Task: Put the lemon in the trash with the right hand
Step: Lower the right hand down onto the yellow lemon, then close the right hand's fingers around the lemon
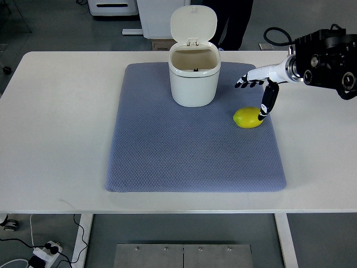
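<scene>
We find a white tabletop [61,111] carrying a blue-grey quilted mat [184,162], and on the far part of that mat a small white trash bin [193,84]. Its hinged lid [193,25] stands upright at the back, so the mouth is fully exposed. The interior we can see is a shadowed beige wall with a small dark mark on the near side (we cannot tell what it is); no contents are visible in the part that shows.

The lemon [247,118] lies on the mat to the right of the bin and slightly nearer the camera, apart from the bin wall.

The right robot hand [257,95] enters from the picture's right edge on a black forearm housing [326,58]. Its fingers [245,82] are spread and extended toward the bin, gripping nothing. The thumb [268,101] points down, its dark tip touching or just at the lemon's right end; we cannot confirm contact. The lemon is not enclosed by the hand.

Beyond the tabletop's far edge we note a person's dark trouser legs [234,22].
</scene>
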Available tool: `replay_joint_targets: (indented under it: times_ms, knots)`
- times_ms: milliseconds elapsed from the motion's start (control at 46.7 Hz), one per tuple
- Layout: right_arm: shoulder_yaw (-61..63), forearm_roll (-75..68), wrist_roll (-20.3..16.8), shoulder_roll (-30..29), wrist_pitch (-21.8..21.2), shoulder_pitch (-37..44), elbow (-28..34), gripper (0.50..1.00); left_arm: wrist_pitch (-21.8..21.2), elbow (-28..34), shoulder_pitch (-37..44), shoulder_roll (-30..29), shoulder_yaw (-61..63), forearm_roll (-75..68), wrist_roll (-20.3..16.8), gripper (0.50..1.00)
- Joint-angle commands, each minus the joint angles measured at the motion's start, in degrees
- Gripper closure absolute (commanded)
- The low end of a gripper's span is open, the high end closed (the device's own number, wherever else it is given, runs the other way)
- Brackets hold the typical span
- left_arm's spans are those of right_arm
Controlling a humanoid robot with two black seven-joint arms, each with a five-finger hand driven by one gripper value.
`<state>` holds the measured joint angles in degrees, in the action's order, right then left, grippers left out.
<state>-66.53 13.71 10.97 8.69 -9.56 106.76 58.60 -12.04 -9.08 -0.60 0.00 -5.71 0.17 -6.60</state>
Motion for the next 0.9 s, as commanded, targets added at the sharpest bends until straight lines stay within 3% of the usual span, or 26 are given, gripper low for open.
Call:
replay_joint_targets:
  times_ms: [0,385,878]
  knots:
    - [-0.01,0.01,0.01,-0.43,1.12,-0.58,0.02,0.53,0.0,0.02,-0.02,0.0,0.0,0.0,0.01,0.5]
    - [0.08,0.09,0.01,-1.66,2.27,-4.19,-0.76,0.555,0.0,-0.06,-0.02,0.0,0.0,0.0,0.01,0.5]
    - [0.26,0.18,0.1,-1.66,2.27,-7.0,-2.61,0.645,0.0,0.02,-0.02,0.0,0.0,0.0,0.01,0.5]
